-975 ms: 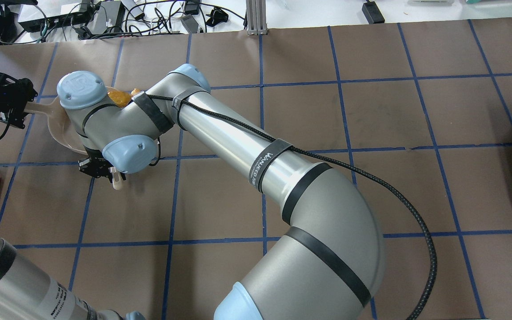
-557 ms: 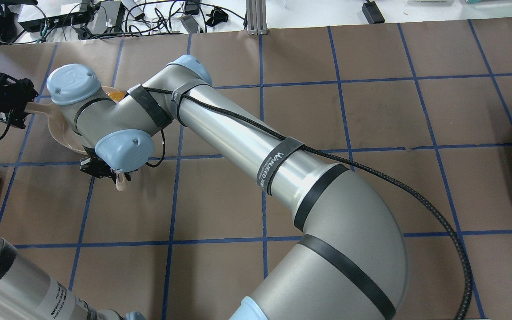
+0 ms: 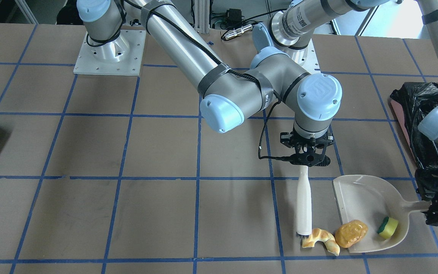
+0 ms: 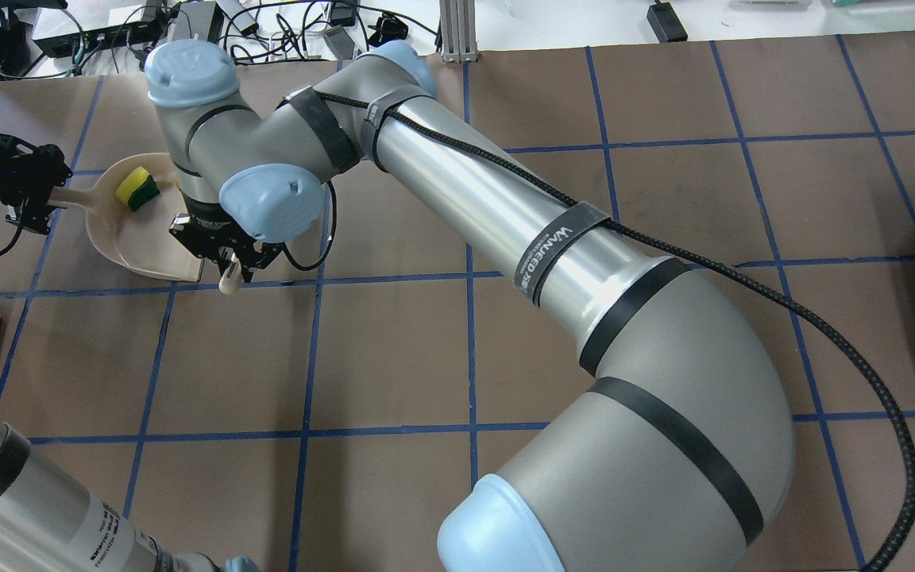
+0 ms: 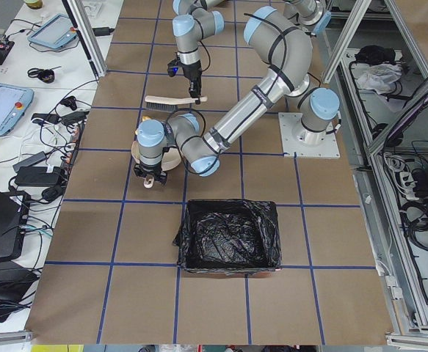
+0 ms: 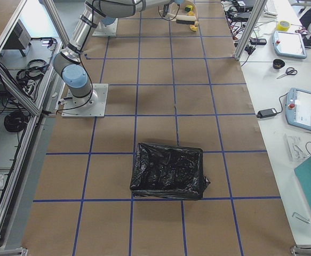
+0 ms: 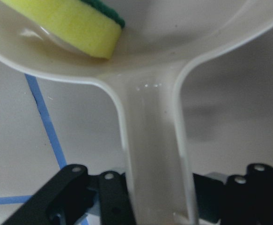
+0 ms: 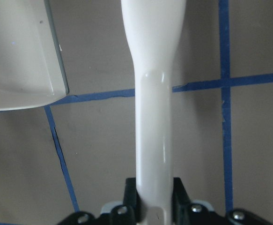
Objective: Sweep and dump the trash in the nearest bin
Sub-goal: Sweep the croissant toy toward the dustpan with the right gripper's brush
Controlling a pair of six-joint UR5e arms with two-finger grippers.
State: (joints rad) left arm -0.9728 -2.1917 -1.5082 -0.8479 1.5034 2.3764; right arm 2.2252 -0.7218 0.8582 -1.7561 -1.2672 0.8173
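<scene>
The pastry (image 3: 319,240) is noted on the table just outside the lip of the dustpan (image 3: 357,196), against the bristles of the brush (image 3: 303,205). The potato-like lump (image 3: 351,233) is lodged on the lip near its corner, and the sponge (image 3: 388,227) lies well inside. It is judged that an outward-angled stroke could push the pastry round the corner or roll the lump off. The right gripper (image 3: 305,161) is clenched on the brush handle, the left gripper (image 3: 435,213) on the dustpan handle. The bin (image 3: 409,101) is sited near the left arm, apart from the dustpan
</scene>
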